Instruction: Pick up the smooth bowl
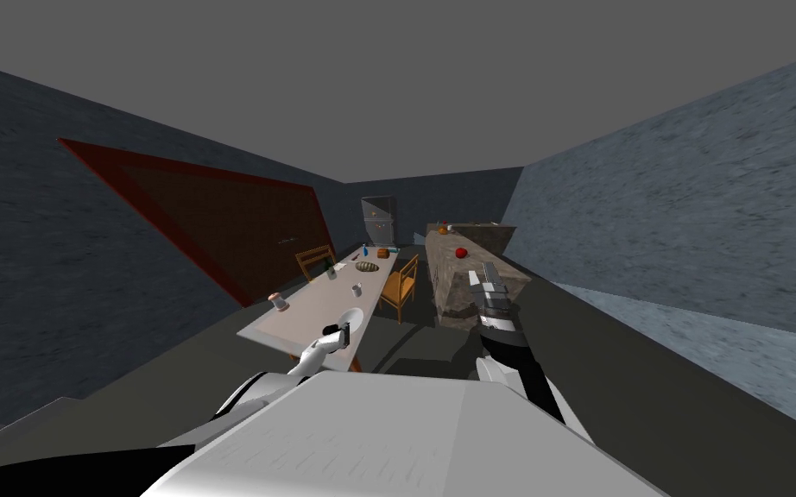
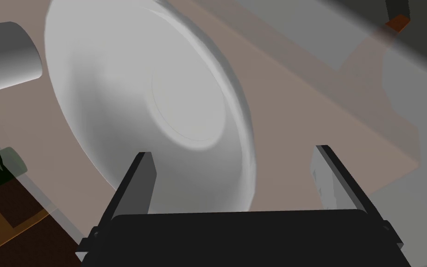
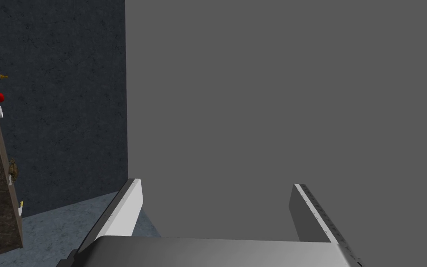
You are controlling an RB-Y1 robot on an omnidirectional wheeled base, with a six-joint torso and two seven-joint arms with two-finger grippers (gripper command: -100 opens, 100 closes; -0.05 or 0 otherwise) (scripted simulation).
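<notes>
Pale table (image 1: 301, 315) runs down a dark-walled room; the white smooth bowl (image 1: 351, 316) sits at its near end, left gripper (image 1: 343, 331) right at it. Left wrist: fingers wide, straddling the bowl's rim, probably lining up a rim pinch. Right wrist: right gripper (image 3: 217, 208) wide, empty, held aside.

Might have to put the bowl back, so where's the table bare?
The table is bare between the bowl and the can, and in the middle up to the cup. The far end, around the basket, is crowded.
</notes>
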